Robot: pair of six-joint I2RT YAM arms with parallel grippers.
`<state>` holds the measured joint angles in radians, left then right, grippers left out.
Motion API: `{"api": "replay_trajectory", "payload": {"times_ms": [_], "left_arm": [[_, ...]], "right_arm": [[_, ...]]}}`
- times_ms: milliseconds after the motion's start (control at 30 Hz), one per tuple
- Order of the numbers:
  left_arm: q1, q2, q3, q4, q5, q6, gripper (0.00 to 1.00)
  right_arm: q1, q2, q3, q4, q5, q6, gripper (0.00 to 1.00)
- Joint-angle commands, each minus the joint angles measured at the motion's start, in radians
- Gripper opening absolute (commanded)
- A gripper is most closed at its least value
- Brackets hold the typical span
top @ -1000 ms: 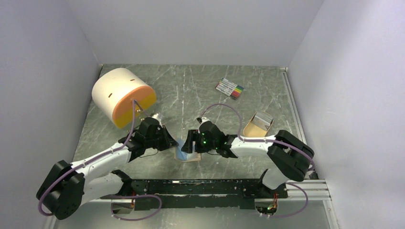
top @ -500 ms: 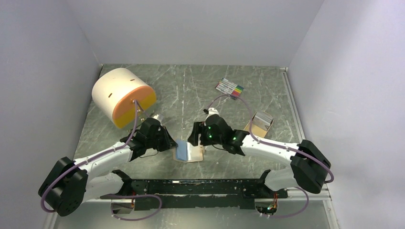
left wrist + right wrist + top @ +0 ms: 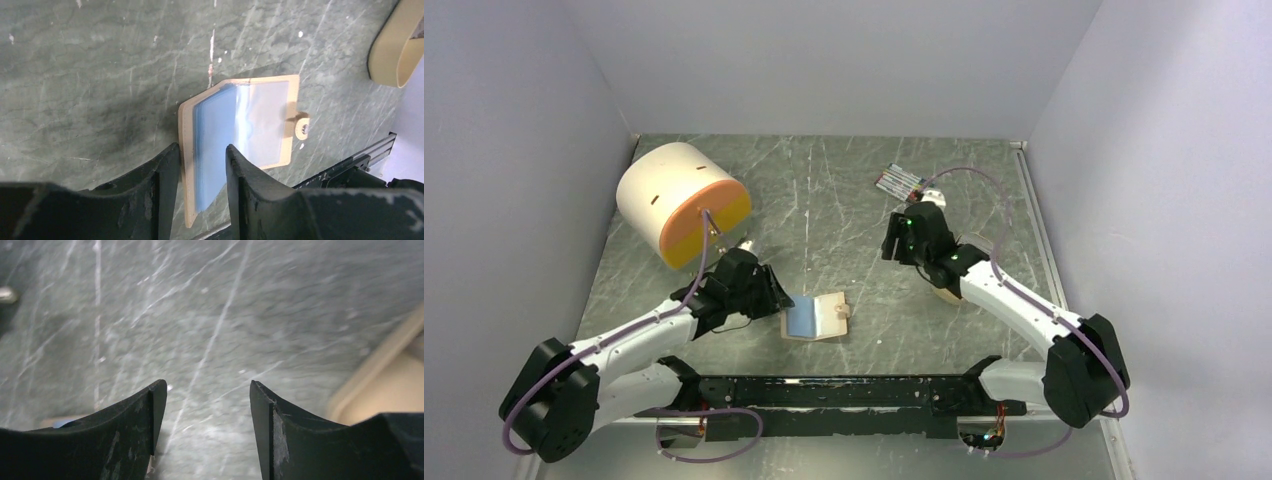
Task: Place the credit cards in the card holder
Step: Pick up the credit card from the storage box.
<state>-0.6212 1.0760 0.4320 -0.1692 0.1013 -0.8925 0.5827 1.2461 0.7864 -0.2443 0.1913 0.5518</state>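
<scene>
The tan card holder [image 3: 816, 317] lies open on the table with its pale blue sleeves up, snap tab to the right. My left gripper [image 3: 781, 304] is open at its left end. In the left wrist view [image 3: 201, 146] the fingers straddle the holder's [image 3: 240, 120] near edge, the tan cover against the left finger. My right gripper [image 3: 894, 250] is open and empty above bare table, beside the tan tray [image 3: 946, 292]; the right wrist view [image 3: 207, 382] shows nothing between the fingers. The credit cards are hidden behind the right arm.
A large white and orange cylinder [image 3: 679, 200] lies at the back left. A bundle of marker pens [image 3: 904, 182] lies at the back, just beyond the right wrist. The tray's rim shows in the right wrist view [image 3: 395, 375] and the left wrist view [image 3: 392, 50].
My right gripper has left the card holder and swung back and right, toward the tray and markers. The holder now lies fully open. The left gripper stays at its left end.
</scene>
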Motion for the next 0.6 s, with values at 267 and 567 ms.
{"api": "replay_trajectory", "payload": {"times_ms": [267,567], "left_arm": [[-0.006,0.01,-0.016,0.132,0.09,0.057,0.42],[-0.007,0.047,-0.029,0.184,0.138,0.074,0.41]], "right_arm": [[-0.138,0.071,0.151,-0.235,0.224,-0.523,0.68],[-0.203,0.027,0.027,-0.132,0.228,-0.875,0.71]]}}
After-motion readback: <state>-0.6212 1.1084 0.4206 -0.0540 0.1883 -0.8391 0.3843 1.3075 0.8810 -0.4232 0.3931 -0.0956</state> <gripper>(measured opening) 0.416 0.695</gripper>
